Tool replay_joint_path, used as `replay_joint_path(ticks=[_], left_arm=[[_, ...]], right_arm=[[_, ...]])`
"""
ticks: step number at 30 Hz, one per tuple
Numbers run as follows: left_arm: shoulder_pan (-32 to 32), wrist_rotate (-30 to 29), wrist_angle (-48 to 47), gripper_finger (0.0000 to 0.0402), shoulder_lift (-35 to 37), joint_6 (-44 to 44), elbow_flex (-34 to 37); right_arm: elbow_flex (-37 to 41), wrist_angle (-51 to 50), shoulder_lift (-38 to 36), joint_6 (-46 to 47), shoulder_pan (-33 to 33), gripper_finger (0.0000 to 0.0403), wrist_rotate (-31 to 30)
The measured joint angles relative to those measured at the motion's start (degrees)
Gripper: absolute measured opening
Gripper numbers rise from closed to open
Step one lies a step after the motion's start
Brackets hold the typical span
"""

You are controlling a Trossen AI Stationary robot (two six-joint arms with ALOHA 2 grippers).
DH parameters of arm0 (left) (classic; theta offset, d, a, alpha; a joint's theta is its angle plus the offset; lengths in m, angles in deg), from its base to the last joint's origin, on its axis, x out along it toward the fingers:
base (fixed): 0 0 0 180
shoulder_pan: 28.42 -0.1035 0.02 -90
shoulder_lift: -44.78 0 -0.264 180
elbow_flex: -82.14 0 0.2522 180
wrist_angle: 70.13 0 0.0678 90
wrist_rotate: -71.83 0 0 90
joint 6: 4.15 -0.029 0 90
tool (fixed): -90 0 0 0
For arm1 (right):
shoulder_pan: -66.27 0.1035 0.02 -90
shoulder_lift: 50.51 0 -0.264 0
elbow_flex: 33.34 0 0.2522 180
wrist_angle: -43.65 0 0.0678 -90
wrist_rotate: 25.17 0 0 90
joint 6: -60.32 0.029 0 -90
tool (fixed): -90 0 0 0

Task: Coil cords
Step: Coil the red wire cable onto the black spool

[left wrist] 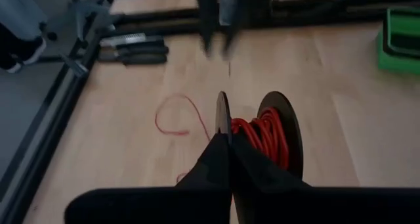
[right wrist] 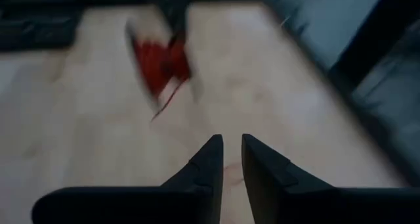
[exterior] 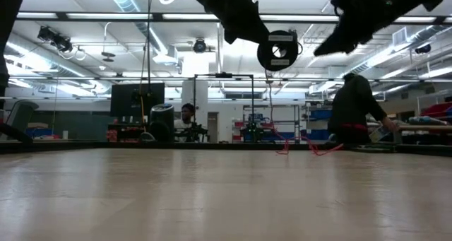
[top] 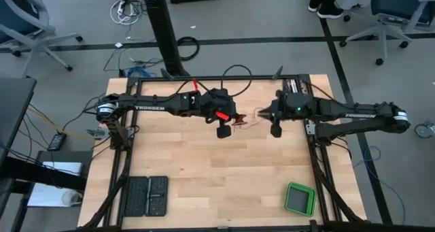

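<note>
Above table centre, cord (left wrist: 266, 135) spool

Free: bare bench (top: 224, 171) beneath both jaws | Obstacle: spool (left wrist: 272, 135) beside left jaws | Obstacle: loose cord (left wrist: 176, 116) on bench ahead of left jaws

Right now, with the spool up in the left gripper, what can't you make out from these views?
- Cord end piece: too small in every view.
- Spool grip: left wrist view, the left gripper fingers cover the near flange.
- Right gripper: empty; whatever lies beyond it is motion-blurred in the right wrist view.
- Low view: both grippers cut off by the top edge.
</note>
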Motion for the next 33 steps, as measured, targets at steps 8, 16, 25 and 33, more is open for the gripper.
replay_joint_path(ticks=[8, 16, 25, 33], left_arm=[[-0.1, 0.0, 5.6, 0.0001, 0.1, -1.4, -1.6], [-0.2, 0.2, 11.7, 0.0001, 0.6, -1.9, -1.6], [-0.4, 0.2, 18.5, 0.0001, 0.6, -3.3, -1.6], [-0.4, 0.2, 18.1, 0.0001, 0.6, -3.4, -1.6]], right_arm=[[15.4, 23.9, 5.1, 2.2, 2.2, 0.0059, 0.2], [22.8, 39.0, 10.2, 1.7, 1.4, 0.0065, -1.7], [22.8, 45.4, 19.1, -3.7, 1.0, 0.0112, -3.0], [22.8, 47.1, 21.0, -8.1, 0.9, 0.0113, -6.2]])
